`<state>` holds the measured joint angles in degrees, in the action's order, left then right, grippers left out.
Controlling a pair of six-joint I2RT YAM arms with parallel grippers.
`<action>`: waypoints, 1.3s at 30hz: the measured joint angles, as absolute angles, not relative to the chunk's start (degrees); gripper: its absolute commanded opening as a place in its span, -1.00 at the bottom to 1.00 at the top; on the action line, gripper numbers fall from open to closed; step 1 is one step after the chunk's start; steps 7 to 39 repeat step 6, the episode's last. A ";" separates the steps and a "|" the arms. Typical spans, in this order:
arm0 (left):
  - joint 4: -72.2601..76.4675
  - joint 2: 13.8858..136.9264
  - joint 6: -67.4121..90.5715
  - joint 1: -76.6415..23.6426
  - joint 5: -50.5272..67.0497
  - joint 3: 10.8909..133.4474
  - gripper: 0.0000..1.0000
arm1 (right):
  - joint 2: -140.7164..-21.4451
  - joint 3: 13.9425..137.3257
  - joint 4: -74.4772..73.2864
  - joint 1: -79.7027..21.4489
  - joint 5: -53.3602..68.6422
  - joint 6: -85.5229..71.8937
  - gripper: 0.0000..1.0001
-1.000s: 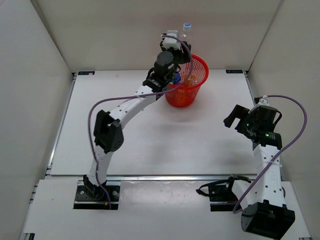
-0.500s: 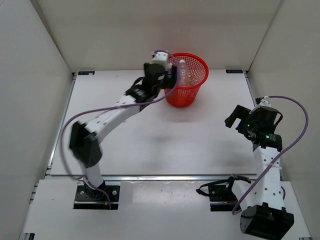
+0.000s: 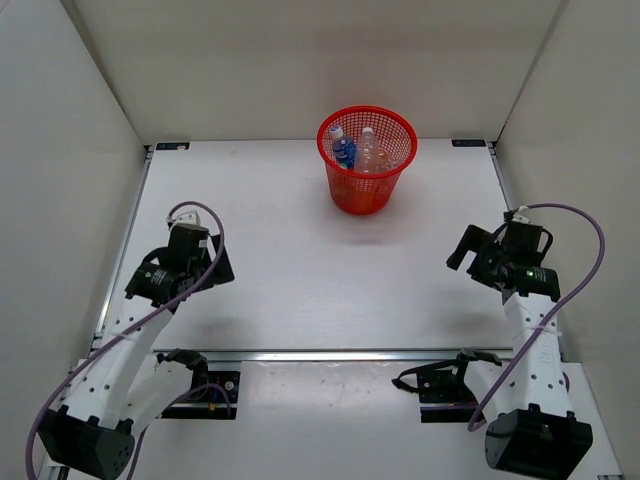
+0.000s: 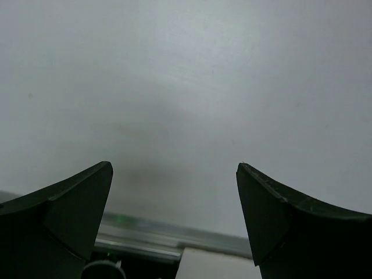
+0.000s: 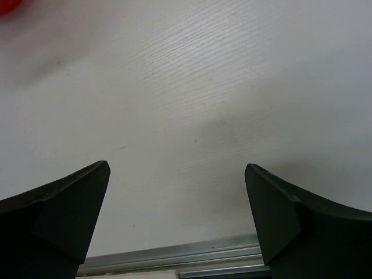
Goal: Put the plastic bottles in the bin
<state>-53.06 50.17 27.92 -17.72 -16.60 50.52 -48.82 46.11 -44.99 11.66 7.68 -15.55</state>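
The red mesh bin stands at the far middle of the table. Inside it I see a blue-labelled bottle and a clear bottle standing up among others I cannot make out. No bottle lies on the table. My left gripper hangs low over the near left of the table, open, with only bare white table between its fingers. My right gripper is over the near right, also open and empty. Both are far from the bin.
White walls enclose the table on three sides. An aluminium rail runs along the near edge and shows at the bottom of both wrist views. A red blur of the bin sits in the right wrist view's top left corner.
My left gripper opened over the bin and let a clear bottle drop in, then the left arm swung back to the near left. The right arm barely shifted.
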 measured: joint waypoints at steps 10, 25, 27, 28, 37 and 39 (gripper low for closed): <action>-58.76 46.81 28.62 -18.65 -15.55 49.98 0.98 | -47.90 46.09 -45.87 9.63 8.14 -16.82 0.99; -58.76 46.81 28.62 -18.65 -15.55 49.98 0.98 | -47.90 46.09 -45.87 9.63 8.14 -16.82 0.99; -58.76 46.81 28.62 -18.65 -15.55 49.98 0.98 | -47.90 46.09 -45.87 9.63 8.14 -16.82 0.99; -58.76 46.81 28.62 -18.65 -15.55 49.98 0.98 | -47.90 46.09 -45.87 9.63 8.14 -16.82 0.99; -58.76 46.81 28.62 -18.65 -15.55 49.98 0.98 | -47.90 46.09 -45.87 9.63 8.14 -16.82 0.99; -58.76 46.81 28.62 -18.65 -15.55 49.98 0.98 | -47.90 46.09 -45.87 9.63 8.14 -16.82 0.99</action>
